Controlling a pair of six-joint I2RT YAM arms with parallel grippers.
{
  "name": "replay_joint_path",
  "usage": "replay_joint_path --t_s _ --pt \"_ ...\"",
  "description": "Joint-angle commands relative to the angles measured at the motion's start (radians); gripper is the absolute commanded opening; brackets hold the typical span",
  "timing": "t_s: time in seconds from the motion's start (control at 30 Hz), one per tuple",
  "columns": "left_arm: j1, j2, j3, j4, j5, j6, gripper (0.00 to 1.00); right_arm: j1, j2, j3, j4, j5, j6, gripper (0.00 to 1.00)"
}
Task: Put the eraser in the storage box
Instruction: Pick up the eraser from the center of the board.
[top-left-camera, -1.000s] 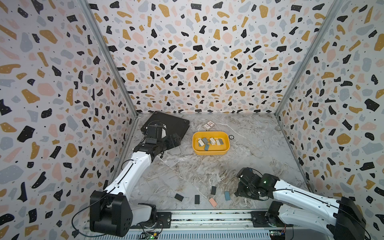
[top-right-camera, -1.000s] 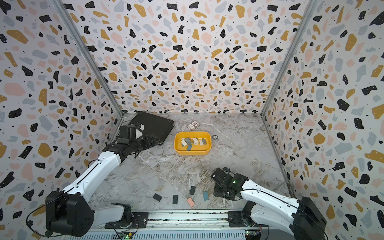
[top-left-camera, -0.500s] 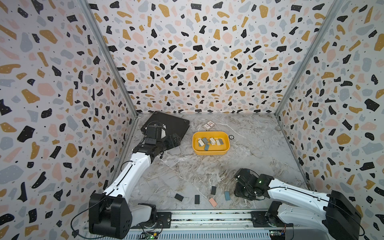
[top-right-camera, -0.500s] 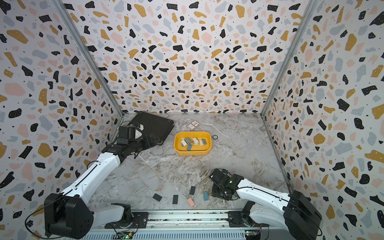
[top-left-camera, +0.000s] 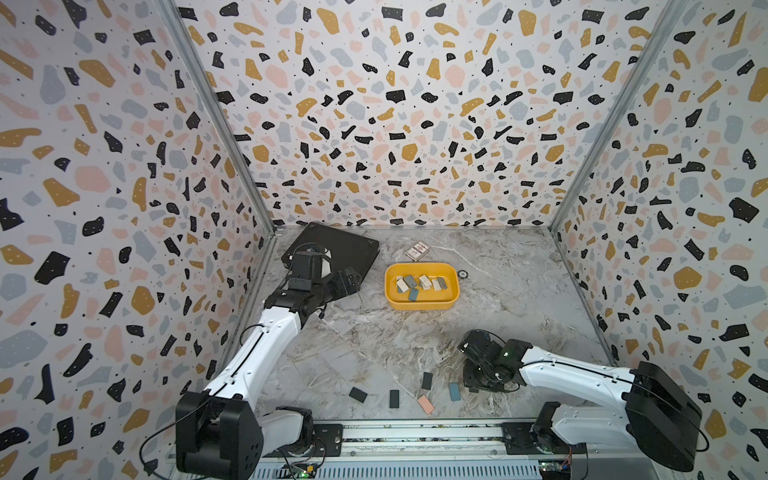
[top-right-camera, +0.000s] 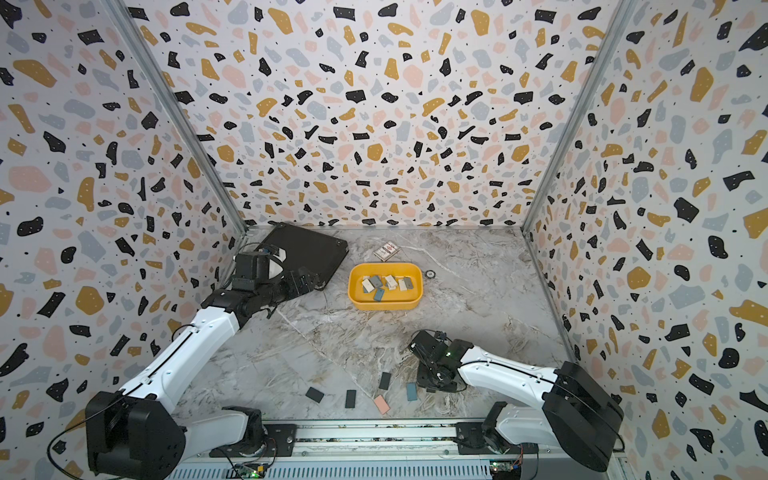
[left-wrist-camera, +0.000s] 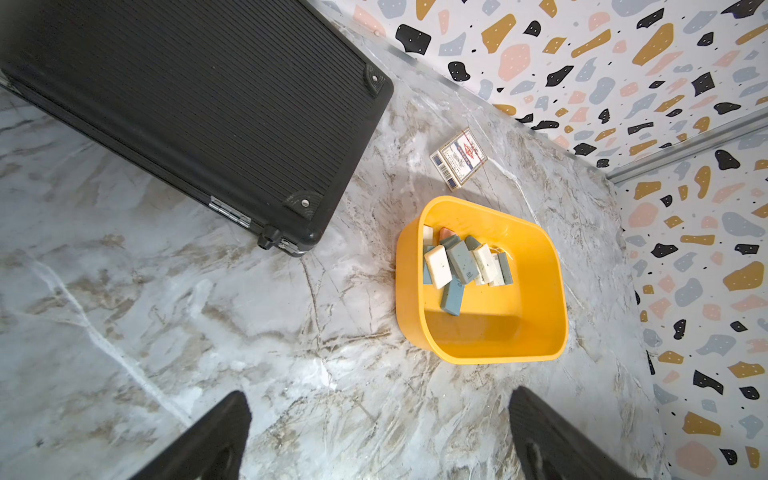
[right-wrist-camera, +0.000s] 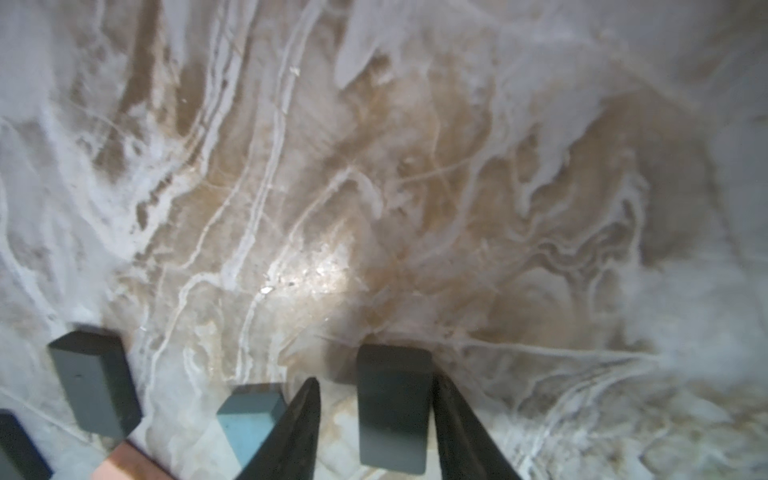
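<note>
Top views. Box (top-left-camera: 422, 306) (top-right-camera: 384, 305), yellow, sits mid-table toward the back and holds a heap of white, grey and blue erasers. Black case (top-left-camera: 345, 249) in the back corner, with the left claw (top-left-camera: 348, 283) at its near edge. Card pack (top-left-camera: 417, 251) behind the box. Right claw (top-left-camera: 473, 384) is down on the table (top-left-camera: 374, 340) at the front, well apart from the box and just beside a blue eraser (top-left-camera: 454, 391). Pink eraser (top-left-camera: 426, 404) and three dark erasers (top-left-camera: 394, 399) lie near.

Left wrist. Left claw (left-wrist-camera: 379, 392) wide, nothing between its fingers. Card pack (left-wrist-camera: 458, 158): barcode, red-and-blue label, lettering too small to read. One grey-blue piece in the box carries small print, unreadable.

Right wrist. Eraser (right-wrist-camera: 392, 407), dark, flat on the table, between the right claw (right-wrist-camera: 374, 380) fingers. Claw narrow, not clamped. One finger (right-wrist-camera: 457, 428) touches the eraser's edge. The other stands off, a strip of table showing between. Blue eraser (right-wrist-camera: 249, 419) lies just outside that finger.
</note>
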Motion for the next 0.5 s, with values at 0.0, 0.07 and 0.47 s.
replay_joint_path --t_s 0.0,0.07,0.47 --pt "0.004 -0.022 -0.013 0.019 0.004 0.006 0.97 0.004 -0.016 0.033 -0.111 0.054 -0.035 0.44" --pt "0.004 -0.022 -0.015 0.021 0.004 0.006 0.97 0.010 -0.020 0.037 -0.141 0.073 -0.042 0.42" --pt "0.004 -0.027 -0.024 0.025 0.004 0.005 0.97 0.071 0.047 0.094 -0.158 0.106 -0.056 0.41"
